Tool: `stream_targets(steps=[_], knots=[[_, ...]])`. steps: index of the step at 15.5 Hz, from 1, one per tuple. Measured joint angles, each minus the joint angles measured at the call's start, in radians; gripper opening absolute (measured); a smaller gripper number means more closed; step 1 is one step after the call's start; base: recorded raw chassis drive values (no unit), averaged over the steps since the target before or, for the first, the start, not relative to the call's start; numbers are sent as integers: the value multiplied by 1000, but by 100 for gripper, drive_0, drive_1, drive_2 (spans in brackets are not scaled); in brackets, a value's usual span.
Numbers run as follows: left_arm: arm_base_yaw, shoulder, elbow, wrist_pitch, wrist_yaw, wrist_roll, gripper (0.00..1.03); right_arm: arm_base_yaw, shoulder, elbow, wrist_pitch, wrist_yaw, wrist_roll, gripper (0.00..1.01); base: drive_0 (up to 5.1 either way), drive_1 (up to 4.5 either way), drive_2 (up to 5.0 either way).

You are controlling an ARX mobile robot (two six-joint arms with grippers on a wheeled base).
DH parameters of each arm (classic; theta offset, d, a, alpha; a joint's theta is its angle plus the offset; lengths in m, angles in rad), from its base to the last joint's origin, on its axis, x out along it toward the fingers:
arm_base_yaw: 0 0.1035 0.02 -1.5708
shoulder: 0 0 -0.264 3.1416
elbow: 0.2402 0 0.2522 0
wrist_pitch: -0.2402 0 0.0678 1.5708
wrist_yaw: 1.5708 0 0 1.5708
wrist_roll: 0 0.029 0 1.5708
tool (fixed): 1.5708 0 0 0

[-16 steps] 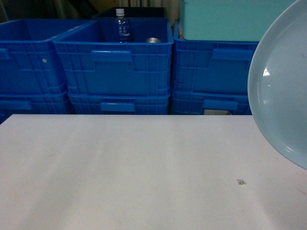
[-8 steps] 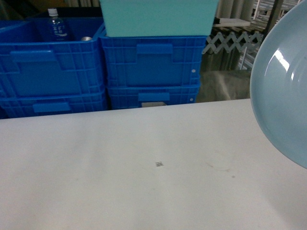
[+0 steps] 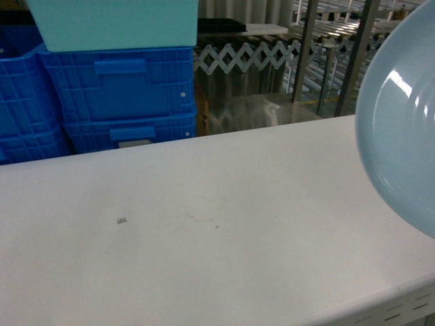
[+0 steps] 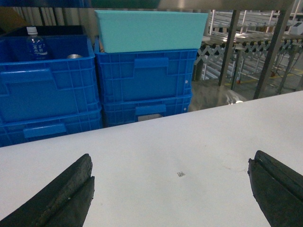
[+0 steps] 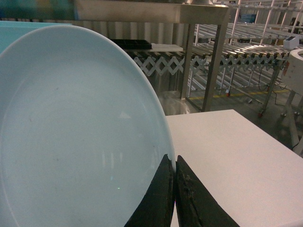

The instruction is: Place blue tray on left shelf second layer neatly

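The blue tray (image 3: 401, 136), a pale glossy round plate, stands tilted on edge at the right border of the head view, over the white table (image 3: 204, 238). In the right wrist view the blue tray (image 5: 80, 132) fills the left half, and my right gripper (image 5: 175, 161) is shut on its rim, both dark fingers pressed together there. My left gripper (image 4: 173, 158) hangs open low over the table (image 4: 165, 137), its fingers (image 4: 71, 189) wide apart with nothing between them. The left shelf is not recognisable in any view.
Stacked dark-blue crates (image 3: 122, 88) with a pale-teal box (image 3: 115, 20) on top stand behind the table at the left; one crate holds a water bottle (image 4: 35, 45). A scissor-type conveyor (image 3: 238, 54) and roller racks (image 3: 340, 41) lie beyond. The table's right end (image 5: 265, 142) is close.
The head view has swung to the right: the crates slid from the centre to the far left and the conveyor area came into view. The tray kept its place at the right edge.
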Motion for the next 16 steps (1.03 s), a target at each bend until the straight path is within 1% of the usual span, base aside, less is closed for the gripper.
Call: stream_targets(steps=[2, 16], knots=[[0, 0, 0, 3, 2, 0, 98, 3, 0, -2, -2, 2, 0, 2, 299, -559, -207], [0, 0, 0, 1, 2, 0, 98, 3, 0, -2, -2, 5, 1, 2, 361, -380, -380]])
